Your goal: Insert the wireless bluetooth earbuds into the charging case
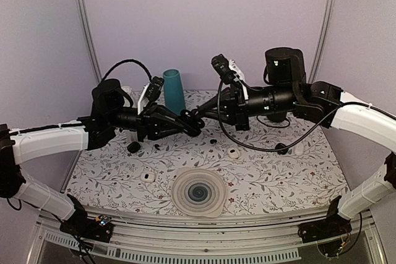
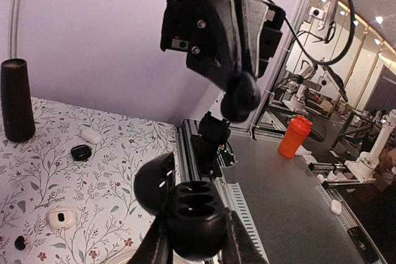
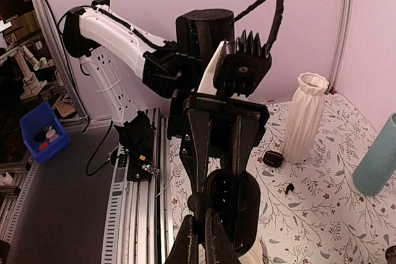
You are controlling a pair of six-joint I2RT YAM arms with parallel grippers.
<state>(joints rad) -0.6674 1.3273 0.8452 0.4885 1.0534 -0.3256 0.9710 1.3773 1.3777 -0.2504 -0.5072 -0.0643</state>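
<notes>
the two arms meet in mid-air over the middle of the table, fingertips almost nose to nose. the left gripper is clenched on the black case, holding it off the cloth. the case's round lid is swung open to one side and the inner face with its dark recesses is turned toward the other arm. i cannot tell if anything sits in those recesses.

the right gripper is pinched shut and looks empty. in the right wrist view its tip sits right at the edge of the case. in the left wrist view the right gripper's tip hangs above the case with a gap between them, so real contact cannot be judged.

below, on the flowered cloth, a flat white ribbed disc lies near the front edge. a small white case lies to its left and another white case further back on the right. a black pebble rests under the left arm, with a small dark speck near it, too small to name. a teal cup stands upright at the back, and a white vase stands upright on the left arm's side.
</notes>
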